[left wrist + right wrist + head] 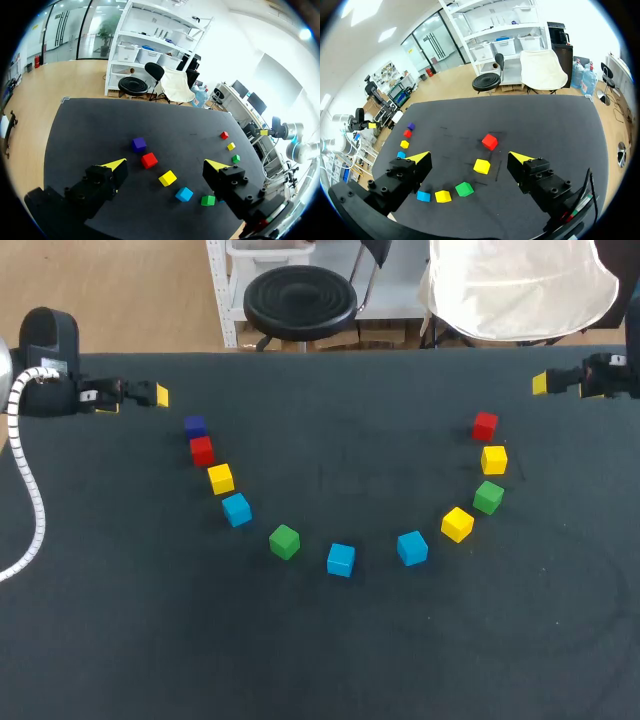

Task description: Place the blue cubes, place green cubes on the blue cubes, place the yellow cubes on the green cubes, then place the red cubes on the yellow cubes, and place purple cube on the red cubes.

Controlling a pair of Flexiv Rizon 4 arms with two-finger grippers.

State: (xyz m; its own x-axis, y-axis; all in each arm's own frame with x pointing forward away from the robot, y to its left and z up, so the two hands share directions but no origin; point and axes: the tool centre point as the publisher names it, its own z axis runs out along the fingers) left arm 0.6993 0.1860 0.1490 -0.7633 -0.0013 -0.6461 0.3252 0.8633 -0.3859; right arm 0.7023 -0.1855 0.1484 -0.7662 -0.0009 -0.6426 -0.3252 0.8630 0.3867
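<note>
- Eleven cubes lay one by one in a U-shaped arc on the dark table [320,660], each resting directly on its surface.
- Three were blue: the left blue cube [237,509], the middle blue cube [341,559] and the right blue cube [412,548], along the bottom of the arc in the lower centre of the head view.
- Two were green: the left green cube [284,541] between the left and middle blue ones, and the right green cube [488,497] on the right limb.
- Three were yellow: the left yellow cube [221,478], the lower right yellow cube [457,524] and the upper right yellow cube [494,459].
- Two were red: the left red cube [202,450] and the right red cube [485,426], which topped the right limb.
- One purple cube [195,425] topped the left limb, just beside the left red cube.
- The left gripper [160,396] hung at the upper left, near the purple cube but apart from it. Its wrist view showed the fingers spread wide and grasping nothing.
- The right gripper [540,383] hung at the upper right, apart from the right red cube, likewise released and holding nothing.
</note>
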